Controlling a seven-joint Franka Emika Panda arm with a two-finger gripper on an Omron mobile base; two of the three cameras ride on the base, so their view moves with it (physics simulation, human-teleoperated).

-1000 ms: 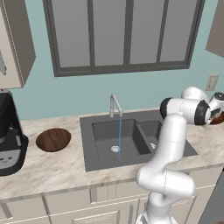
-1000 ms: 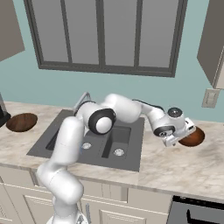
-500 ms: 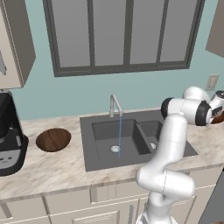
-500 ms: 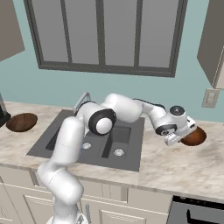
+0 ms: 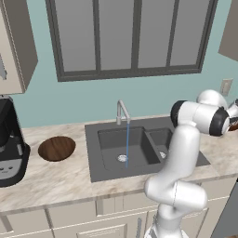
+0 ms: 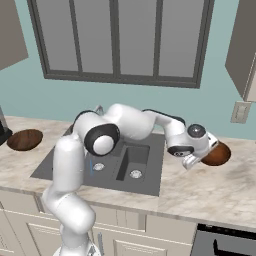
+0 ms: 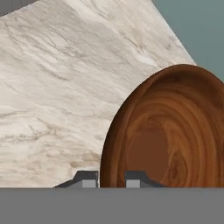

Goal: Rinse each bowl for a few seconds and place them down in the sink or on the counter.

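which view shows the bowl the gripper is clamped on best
The hand view: the reddish bowl is close up, its rim between the fingertips of the shut gripper. The right base view shows it small, partly behind the hand. In the left base view just a sliver peeks past the arm.

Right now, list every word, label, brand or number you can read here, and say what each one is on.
None can be read.
Coffee machine: no legible marking.
Bowls: wood grain, no text.
Sink, faucet, counter, wall outlet: no lettering.
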